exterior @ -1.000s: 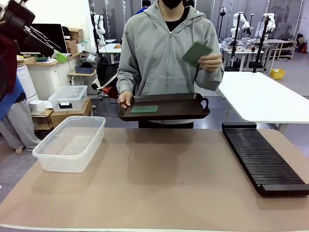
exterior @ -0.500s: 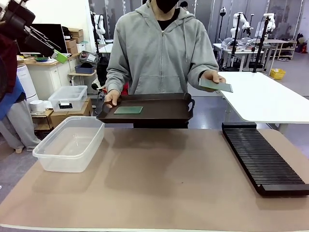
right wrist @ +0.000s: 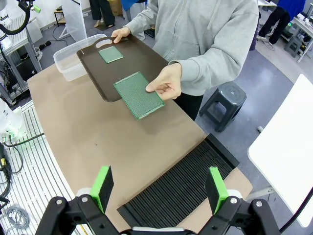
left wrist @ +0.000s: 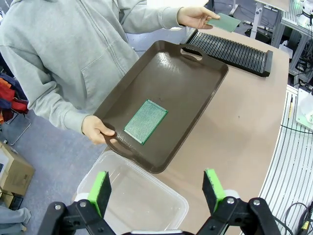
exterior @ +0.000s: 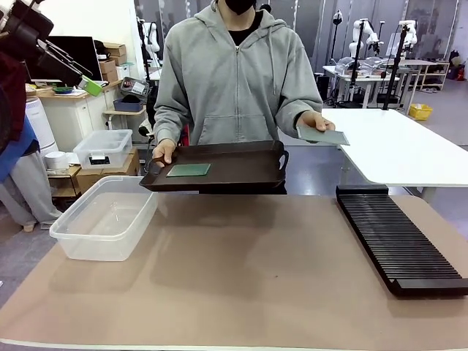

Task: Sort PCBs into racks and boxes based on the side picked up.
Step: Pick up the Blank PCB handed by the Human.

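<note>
Two, spread and empty: left gripper (left wrist: 157, 188), right gripper (right wrist: 160, 188); matte tan table (exterior: 241, 292); slotted black rack (exterior: 398, 245) (translucent tub (exterior: 102, 245) opposite); white bench (exterior: 398, 150) behind.

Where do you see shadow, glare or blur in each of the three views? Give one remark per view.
Front view: even light, no blur; the tray casts a faint soft shadow on the table. Left wrist view: a pale glare patch on the tray's floor near its far handle. Right wrist view: sharp; the dot grid of the nearer PCB reads clearly.
</note>
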Robot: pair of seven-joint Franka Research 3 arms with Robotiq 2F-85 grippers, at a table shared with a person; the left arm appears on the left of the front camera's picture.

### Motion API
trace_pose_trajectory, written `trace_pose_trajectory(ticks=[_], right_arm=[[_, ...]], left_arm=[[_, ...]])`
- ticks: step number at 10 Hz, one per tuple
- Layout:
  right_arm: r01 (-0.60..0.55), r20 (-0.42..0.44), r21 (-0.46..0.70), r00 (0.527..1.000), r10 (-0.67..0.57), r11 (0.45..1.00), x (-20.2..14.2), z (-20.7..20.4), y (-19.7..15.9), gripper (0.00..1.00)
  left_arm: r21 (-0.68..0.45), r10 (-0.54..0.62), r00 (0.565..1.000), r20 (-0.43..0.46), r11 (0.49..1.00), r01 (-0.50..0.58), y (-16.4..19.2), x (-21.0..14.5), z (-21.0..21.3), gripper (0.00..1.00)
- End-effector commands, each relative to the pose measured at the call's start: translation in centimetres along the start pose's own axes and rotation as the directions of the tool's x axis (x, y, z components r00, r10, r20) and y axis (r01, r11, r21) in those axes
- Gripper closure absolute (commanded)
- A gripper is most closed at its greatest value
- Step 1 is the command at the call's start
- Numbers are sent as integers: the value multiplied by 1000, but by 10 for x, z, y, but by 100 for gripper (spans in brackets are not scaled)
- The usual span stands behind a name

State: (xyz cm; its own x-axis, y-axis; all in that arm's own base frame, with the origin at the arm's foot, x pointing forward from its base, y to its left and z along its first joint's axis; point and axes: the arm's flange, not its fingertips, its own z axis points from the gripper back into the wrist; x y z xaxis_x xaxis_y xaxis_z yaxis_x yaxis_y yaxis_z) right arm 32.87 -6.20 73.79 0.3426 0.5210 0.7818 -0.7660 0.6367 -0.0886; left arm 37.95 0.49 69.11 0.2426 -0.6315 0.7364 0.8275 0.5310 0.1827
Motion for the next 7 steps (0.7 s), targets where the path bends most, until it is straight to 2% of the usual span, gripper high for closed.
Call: trace_pose_trajectory(ticks=[1,6,7], right_arm=[[-4,5,-1,1000,4,1000,0,-2,1,0],[0,0,0,1000,0,1000,0,0,0,0],[92,17,57,996,-93,994,7,-4,-11,0]], left_arm=[[-9,-4,1000,-1,1000,4,-1,0,0,0],[-9,-4,1000,-1,1000,4,-1,0,0,0],[-9,-4,1000,-1,1000,4,-1,0,0,0]])
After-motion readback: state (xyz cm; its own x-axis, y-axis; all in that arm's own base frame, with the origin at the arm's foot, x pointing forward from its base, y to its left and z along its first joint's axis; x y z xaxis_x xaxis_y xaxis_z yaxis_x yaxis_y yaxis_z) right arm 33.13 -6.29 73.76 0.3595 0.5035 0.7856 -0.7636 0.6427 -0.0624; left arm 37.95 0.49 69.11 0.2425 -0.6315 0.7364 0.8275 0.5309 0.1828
